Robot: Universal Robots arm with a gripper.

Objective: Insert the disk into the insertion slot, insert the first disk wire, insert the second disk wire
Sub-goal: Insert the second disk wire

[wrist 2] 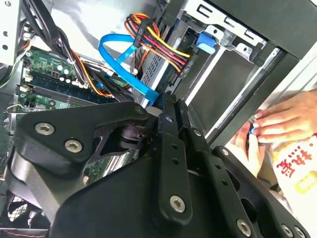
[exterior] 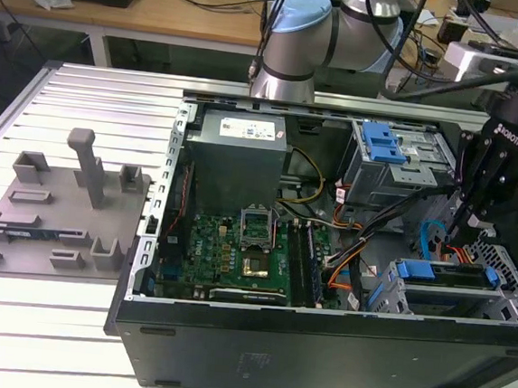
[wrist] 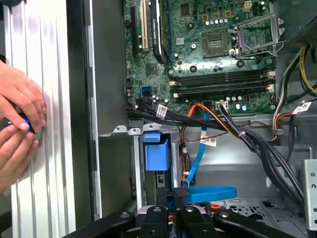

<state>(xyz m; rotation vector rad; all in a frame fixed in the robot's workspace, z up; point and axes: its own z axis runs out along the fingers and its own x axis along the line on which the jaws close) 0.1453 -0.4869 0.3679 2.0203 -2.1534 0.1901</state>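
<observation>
Black and jointed, the robot's hand (exterior: 470, 229) hangs over the computer case's (exterior: 318, 344) corner at the exterior view's right, just above the drive cage. In the second wrist view its fingers (wrist 2: 171, 124) are drawn together on the end of a flat blue cable (wrist 2: 130, 69), which loops up beside a bundle of red, yellow and black wires (wrist 2: 158, 42).

Beneath the hand, the disk (exterior: 447, 276) already sits in the insertion slot (exterior: 400, 297): a flat drive edged by a bright blue plastic frame, lying level in the grey perforated metal cage. In the first wrist view its blue end (wrist: 157, 151) shows between the cage walls, with the blue cable (wrist: 210, 193) curling just beside it. A taller grey bay (exterior: 393, 165) with a blue latch stands behind it in the exterior view.

The green motherboard (exterior: 236, 251) fills the case's middle. A person's hands (wrist: 20, 124) rest on the ribbed table (wrist: 44, 163) just outside the case wall, holding something small and blue.
</observation>
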